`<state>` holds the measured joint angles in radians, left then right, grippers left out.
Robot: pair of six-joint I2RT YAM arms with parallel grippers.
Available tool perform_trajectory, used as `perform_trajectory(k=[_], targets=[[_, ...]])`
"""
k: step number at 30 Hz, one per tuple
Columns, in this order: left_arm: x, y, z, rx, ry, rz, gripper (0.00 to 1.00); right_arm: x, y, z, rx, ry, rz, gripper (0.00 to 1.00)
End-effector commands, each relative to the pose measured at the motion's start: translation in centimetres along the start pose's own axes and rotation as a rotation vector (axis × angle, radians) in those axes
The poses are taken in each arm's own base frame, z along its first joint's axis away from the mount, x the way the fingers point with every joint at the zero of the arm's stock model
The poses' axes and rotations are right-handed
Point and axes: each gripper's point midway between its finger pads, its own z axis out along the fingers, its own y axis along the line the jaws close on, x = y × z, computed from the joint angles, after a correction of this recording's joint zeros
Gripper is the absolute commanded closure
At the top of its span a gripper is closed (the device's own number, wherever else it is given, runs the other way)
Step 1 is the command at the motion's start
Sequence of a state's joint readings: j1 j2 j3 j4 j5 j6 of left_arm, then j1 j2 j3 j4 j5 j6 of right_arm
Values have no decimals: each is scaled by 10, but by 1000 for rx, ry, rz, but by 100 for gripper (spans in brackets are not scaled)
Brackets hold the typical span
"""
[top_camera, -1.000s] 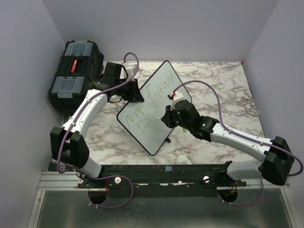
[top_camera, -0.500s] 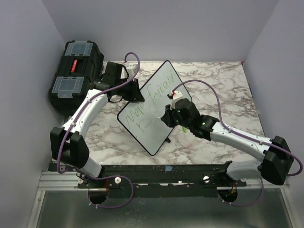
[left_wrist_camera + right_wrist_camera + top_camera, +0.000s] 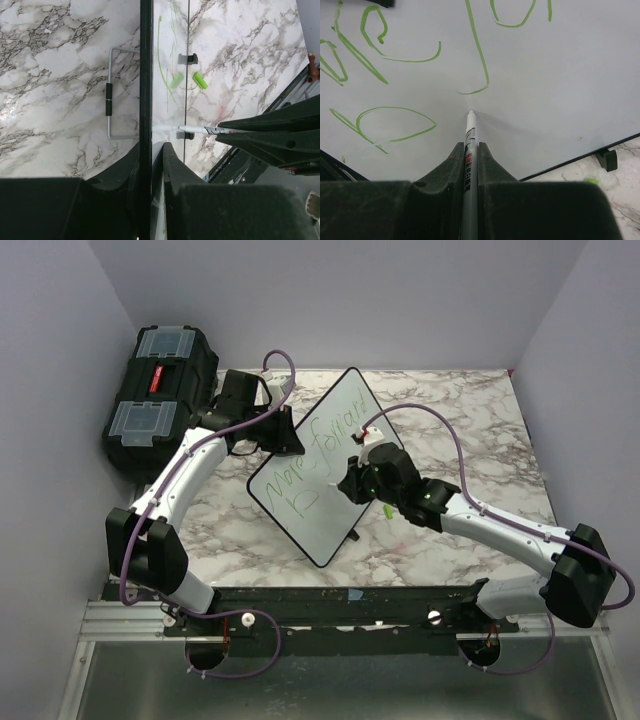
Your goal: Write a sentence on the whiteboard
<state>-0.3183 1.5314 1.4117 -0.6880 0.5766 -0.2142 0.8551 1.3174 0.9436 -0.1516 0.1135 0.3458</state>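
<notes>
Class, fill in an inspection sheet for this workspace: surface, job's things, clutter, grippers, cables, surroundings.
Surface: marble-patterned table.
Job's things: whiteboard propped at a tilt; green sentence on its face, second line barely begun.
Clutter: green cap on the table beside the board; black toolbox at the back left.
Grippers: left gripper shut on the whiteboard's edge; right gripper shut on a marker, tip at the board.
Cables: purple cables loop along both arms.
Surroundings: plain walls on three sides.
</notes>
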Motion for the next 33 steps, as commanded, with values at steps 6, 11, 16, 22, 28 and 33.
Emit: perform_trajectory(k=[6,11,16,22,28,33], targets=[[24,25,12,-113,89,97,100,-15,5,-1,-26,-42,-1,99],[24,24,13,-112,92,98,100,-16,9,0,-47,-39,-1,99],[24,24,13,-113,92,100,100,-22,15,-7,-85,-68,2,99],[24,23,13,-110,91,100,100,-21,20,-4,-107,-64,8,99],[25,24,14,-112,94,100,100,-9,28,-1,-161,-24,1,99],[25,24,14,-111,94,98,100,10,27,-2,-180,26,-2,99]])
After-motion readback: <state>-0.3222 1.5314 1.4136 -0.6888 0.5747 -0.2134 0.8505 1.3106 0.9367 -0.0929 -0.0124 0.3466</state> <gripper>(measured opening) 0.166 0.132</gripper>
